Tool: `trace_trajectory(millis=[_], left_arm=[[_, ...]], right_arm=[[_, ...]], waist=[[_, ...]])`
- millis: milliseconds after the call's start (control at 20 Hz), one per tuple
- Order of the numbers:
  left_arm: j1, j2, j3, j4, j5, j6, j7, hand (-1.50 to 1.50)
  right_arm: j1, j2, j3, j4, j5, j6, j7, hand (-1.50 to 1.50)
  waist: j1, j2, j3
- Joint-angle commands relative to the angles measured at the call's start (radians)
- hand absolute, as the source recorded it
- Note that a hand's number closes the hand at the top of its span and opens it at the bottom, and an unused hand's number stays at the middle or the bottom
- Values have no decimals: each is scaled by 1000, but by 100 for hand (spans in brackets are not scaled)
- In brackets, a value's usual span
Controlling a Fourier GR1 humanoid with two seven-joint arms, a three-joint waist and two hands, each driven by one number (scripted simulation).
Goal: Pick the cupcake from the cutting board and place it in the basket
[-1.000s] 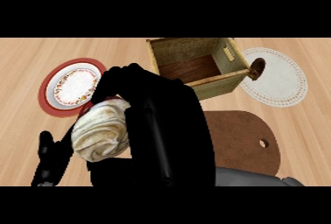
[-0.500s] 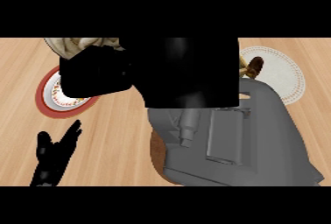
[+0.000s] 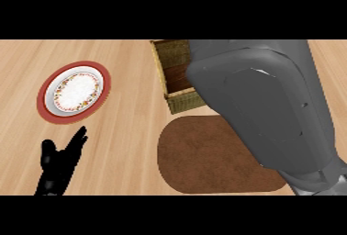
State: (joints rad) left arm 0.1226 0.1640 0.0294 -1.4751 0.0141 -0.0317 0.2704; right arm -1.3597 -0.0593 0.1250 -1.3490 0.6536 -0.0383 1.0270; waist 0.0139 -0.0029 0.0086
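Left hand [image 3: 59, 167] rests at the lower left of the view, open, its fingers straight and pointing up and a little to the right, holding nothing. Above it, apart from the fingertips, a round plate [image 3: 74, 90] with a red rim and a patterned inner ring lies flat on the wooden desk [image 3: 129, 133]. Further right, past a bare stretch of wood, the brown cutting board [image 3: 210, 163] lies near the lower middle, with nothing on the part that shows. Just above the board's upper edge stands the woven basket [image 3: 177, 98]; its left wall and a strip of its dark inside show, and the rest is covered. Over the basket's right part and the board's right side stretches the grey right forearm [image 3: 264, 110], running from the lower right up to the view's top edge. The right hand is out of sight beyond that edge, so its state cannot be told. No cupcake shows anywhere; whether it is in the basket or in the hidden hand cannot be told.
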Motion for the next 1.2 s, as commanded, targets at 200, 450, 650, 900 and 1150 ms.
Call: trace_trajectory(millis=[200, 450, 650, 900, 1150], left_arm=[[5, -6, 6, 16, 12, -9, 49, 0], [-33, -1, 14, 11, 8, -2, 79, 0], [31, 15, 33, -7, 28, -33, 47, 0], [-7, -10, 18, 29, -2, -10, 44, 0], [21, -26, 3, 37, -10, -10, 20, 0]], right_arm=[[-16, 7, -95, 276, -16, -90, -174, 150], [65, 43, -185, 259, -83, -196, -217, 150], [67, 43, -206, 358, -97, -226, -317, 150], [142, 24, -226, 400, -138, -223, -455, 150], [183, -72, -134, 460, 26, -197, -394, 150]], waist=[[8, 9, -9], [-2, 7, -8], [7, 7, -9], [0, 6, -9], [-6, 5, -9]])
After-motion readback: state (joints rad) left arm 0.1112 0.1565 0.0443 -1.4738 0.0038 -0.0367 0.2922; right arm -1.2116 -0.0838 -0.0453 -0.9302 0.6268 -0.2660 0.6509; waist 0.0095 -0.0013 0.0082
